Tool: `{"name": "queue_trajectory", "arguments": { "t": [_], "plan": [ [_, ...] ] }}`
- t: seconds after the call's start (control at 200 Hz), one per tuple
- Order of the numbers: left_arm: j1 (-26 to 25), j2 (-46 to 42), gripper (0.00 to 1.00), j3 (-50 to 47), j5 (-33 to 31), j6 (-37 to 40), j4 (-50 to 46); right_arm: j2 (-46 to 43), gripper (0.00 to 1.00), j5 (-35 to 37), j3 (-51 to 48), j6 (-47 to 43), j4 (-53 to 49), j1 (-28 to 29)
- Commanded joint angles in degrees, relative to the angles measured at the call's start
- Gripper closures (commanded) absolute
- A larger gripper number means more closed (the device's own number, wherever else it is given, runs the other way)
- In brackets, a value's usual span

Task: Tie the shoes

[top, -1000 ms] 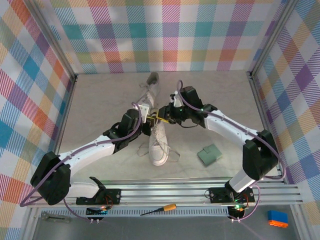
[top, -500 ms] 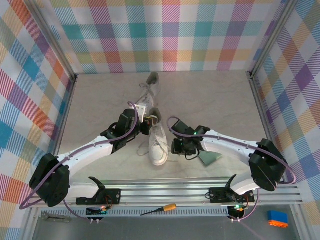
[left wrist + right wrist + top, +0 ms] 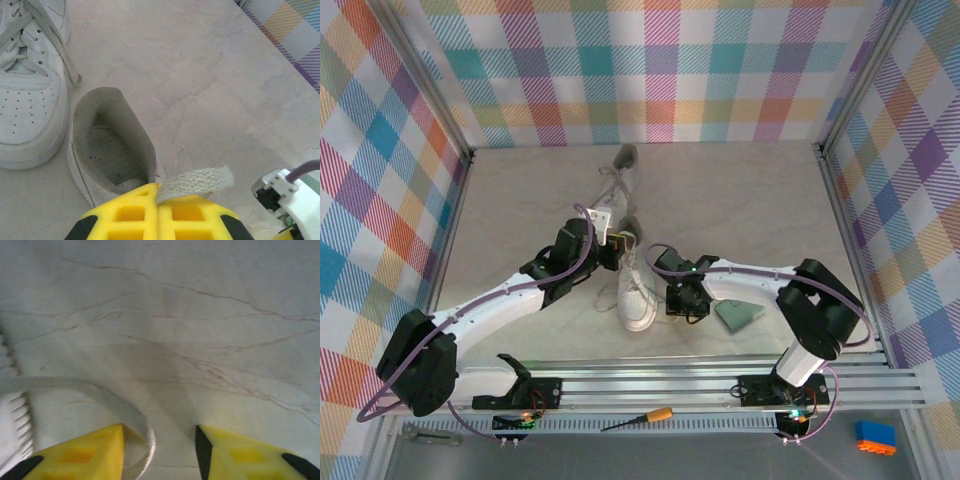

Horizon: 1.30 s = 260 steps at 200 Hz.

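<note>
A green square pad (image 3: 738,313) lay near 2 white perforated sneakers (image 3: 636,295) on the veined bench (image 3: 750,200). Left end effector (image 3: 158,192) clenched a woven lace (image 3: 200,181); right end effector (image 3: 159,447), released, stood between pad and sneakers.

Far shoe (image 3: 623,178) behind near shoe (image 3: 636,292), pad (image 3: 738,314) right of both

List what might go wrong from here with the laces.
The left gripper pinches the lace end near its tip; a pull may slip it free.
The right gripper is open with the lace loop beside one finger, so closing may miss it.
Nothing pins the near shoe; tension may drag it.
</note>
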Motion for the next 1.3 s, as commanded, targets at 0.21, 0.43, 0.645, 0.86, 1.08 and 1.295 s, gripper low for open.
{"name": "queue_trajectory", "arguments": {
  "t": [0.21, 0.43, 0.645, 0.86, 1.08, 1.295],
  "plan": [
    [0.5, -2.8, 1.00, -0.7, 0.4, -0.3, 0.5, -9.3, 0.99, 8.2, -1.5, 1.6, -0.9, 0.2],
    [0.6, -2.9, 1.00, -0.9, 1.5, -0.2, 0.7, -25.5, 1.00, 16.6, -1.7, -1.3, -2.7, 0.2],
    [0.6, -3.2, 1.00, -1.0, 1.8, -0.2, 0.8, -31.5, 1.00, 20.4, -0.6, -3.0, -2.9, 0.2],
    [0.6, -4.9, 1.00, -2.6, 4.1, 0.7, 2.5, -27.2, 1.00, 12.9, 5.4, -10.7, 3.6, -7.6],
    [0.6, -6.2, 1.00, -6.2, 9.0, 5.8, 9.5, -7.9, 1.00, -11.0, 25.6, -23.7, 5.8, -15.4],
    [0.5, -5.8, 1.00, -6.1, 14.5, 11.4, 9.9, 9.8, 1.00, -27.7, 49.4, -31.3, 3.7, -15.8]
  ]
}}
